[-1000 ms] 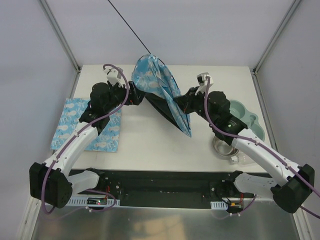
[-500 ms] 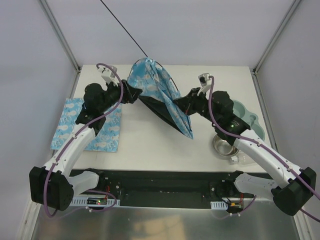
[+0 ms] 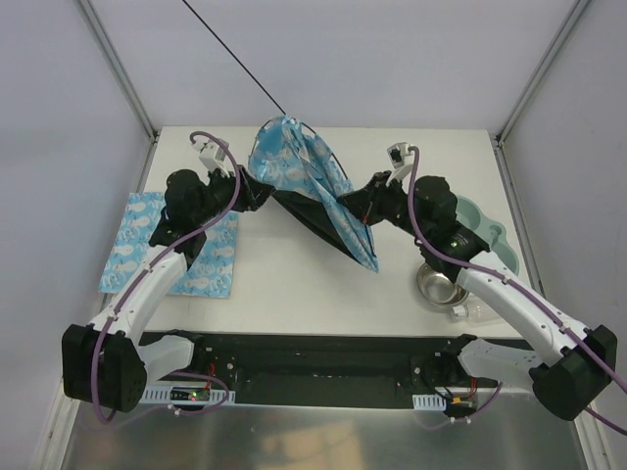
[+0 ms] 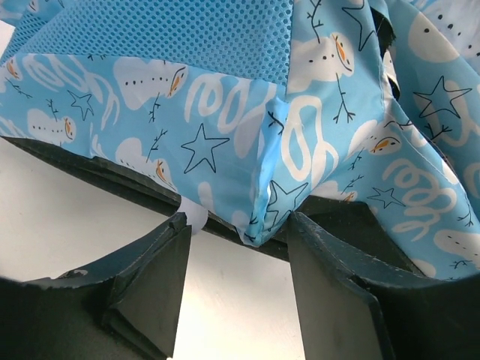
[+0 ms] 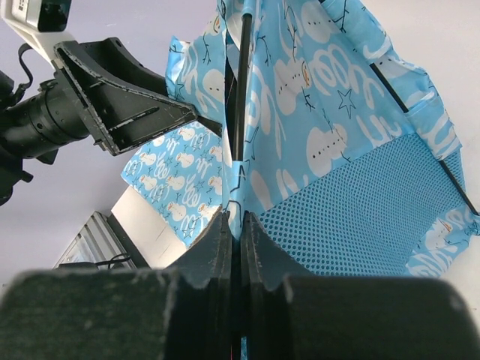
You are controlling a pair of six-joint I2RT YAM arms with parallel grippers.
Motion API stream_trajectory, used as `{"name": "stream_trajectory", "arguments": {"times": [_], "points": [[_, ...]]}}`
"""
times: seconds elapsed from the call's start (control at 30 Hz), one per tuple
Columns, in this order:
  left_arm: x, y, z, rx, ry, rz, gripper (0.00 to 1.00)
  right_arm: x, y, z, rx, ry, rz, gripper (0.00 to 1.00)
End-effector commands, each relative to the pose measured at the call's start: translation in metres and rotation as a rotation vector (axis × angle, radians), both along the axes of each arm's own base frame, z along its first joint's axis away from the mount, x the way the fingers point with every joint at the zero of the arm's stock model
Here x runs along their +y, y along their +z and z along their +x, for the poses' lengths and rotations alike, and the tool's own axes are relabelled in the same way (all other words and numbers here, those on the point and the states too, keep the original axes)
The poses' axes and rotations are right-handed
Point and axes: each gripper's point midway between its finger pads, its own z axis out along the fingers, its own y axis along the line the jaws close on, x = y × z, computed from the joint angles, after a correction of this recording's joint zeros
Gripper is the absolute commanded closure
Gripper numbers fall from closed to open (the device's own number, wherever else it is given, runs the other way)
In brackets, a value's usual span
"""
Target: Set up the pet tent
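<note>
Your top view looks down from high above the near edge of the table [image 3: 284,284], far enough back to hold all of it. Your left wrist view sits close beside the tent [image 4: 225,112], looking across past its own fingers [image 4: 150,292]. Your right wrist view looks along its fingers [image 5: 214,251] at the tent, with the left gripper [image 5: 184,114] beyond. All three share the tent.

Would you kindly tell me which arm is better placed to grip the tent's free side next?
Likely left: the left gripper is open around a corner of the pet tent, while the right gripper is shut on its other side.
</note>
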Motion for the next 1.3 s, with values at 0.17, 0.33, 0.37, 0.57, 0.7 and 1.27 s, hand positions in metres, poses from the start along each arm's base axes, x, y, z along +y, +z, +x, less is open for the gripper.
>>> {"name": "stream_trajectory", "arguments": {"times": [0.17,0.33,0.37,0.57,0.7,1.27], "points": [[-0.016,0.036,0.005,-0.078,-0.117,-0.057,0.81,0.006,0.028,0.004,-0.083,0.041,0.065,1.00],[-0.019,0.049,0.007,-0.108,-0.137,-0.059,1.00,0.005,0.010,0.007,-0.082,0.048,0.018,1.00],[-0.019,0.051,0.007,-0.109,-0.135,-0.059,1.00,0.004,0.006,0.009,-0.082,0.040,0.008,1.00],[-0.014,0.056,0.021,-0.096,-0.077,-0.050,1.00,-0.006,0.002,0.034,-0.096,-0.059,-0.046,0.46],[-0.014,0.056,0.028,-0.094,-0.065,-0.028,1.00,-0.016,0.026,0.037,-0.151,-0.113,-0.057,0.26],[-0.046,0.019,0.005,-0.071,-0.170,0.180,1.00,-0.030,0.095,0.015,-0.267,-0.105,0.010,0.14]]}}
